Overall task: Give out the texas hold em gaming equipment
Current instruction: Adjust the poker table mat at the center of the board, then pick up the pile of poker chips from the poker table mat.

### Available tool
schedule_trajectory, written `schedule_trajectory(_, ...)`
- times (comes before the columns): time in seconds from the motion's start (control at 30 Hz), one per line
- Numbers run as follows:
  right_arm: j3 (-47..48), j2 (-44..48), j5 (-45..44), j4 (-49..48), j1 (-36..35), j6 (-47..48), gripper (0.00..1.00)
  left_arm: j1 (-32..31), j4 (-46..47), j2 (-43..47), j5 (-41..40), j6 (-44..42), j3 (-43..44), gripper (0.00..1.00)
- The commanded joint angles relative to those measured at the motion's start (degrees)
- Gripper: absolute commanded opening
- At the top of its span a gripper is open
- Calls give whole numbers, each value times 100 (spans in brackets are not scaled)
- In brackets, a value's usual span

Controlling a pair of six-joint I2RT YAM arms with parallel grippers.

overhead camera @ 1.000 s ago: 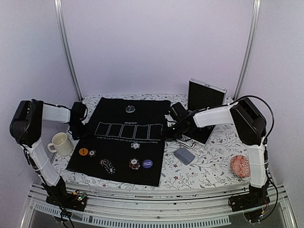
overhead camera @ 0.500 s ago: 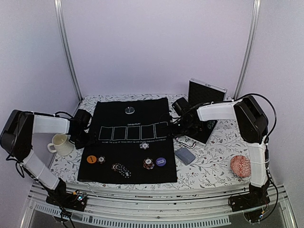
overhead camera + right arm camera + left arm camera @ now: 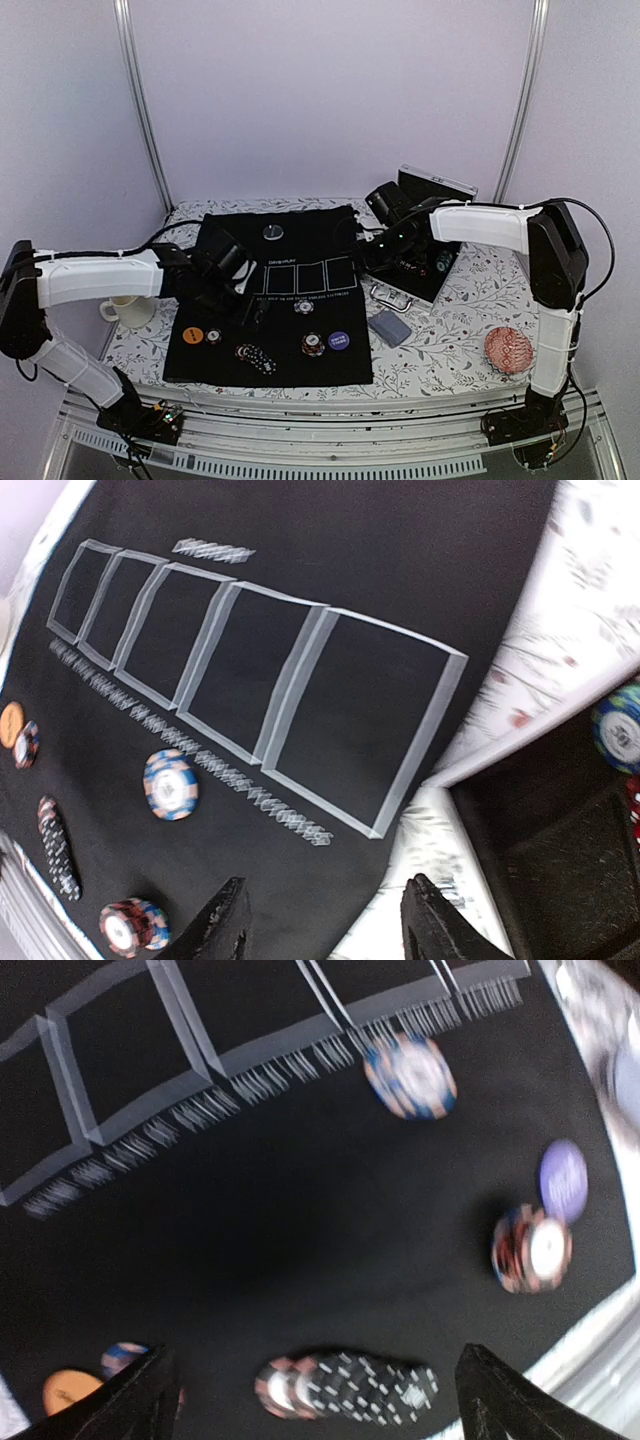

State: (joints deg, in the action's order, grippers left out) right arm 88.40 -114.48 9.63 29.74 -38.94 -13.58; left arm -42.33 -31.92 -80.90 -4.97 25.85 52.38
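Plastic chips are light, hard and slick; I'd pinch a stack low by its rim so it doesn't shear. My left gripper [image 3: 315, 1365] hovers over the black mat [image 3: 310, 235], fingers spread wide, empty.

On the mat's near half, from the left:
- orange button [image 3: 193, 334]
- small chip pile [image 3: 213, 336] touching it
- fanned-over stack [image 3: 255, 355]
- centre stack [image 3: 305, 308]
- near stack [image 3: 313, 344]
- purple button [image 3: 339, 340]

The silver button [image 3: 273, 231] lies far. That makes three buttons and four chip piles. One card deck [image 3: 388, 328], thin and slippery, lies right of the mat; I'd grip its long edges. My right gripper [image 3: 325, 910] is parted, holding nothing, beside the open case [image 3: 440, 187].
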Motion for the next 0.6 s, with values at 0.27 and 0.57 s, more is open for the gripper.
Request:
schedule_trajectory(0.27, 321, 307, 218, 126, -597, 577, 57, -726, -541, -761, 834, -405, -295, 98)
schedule_trajectory(0.57, 279, 251, 304, 113, -598, 589, 57, -1050, -630, -928, 610, -301, -333, 98)
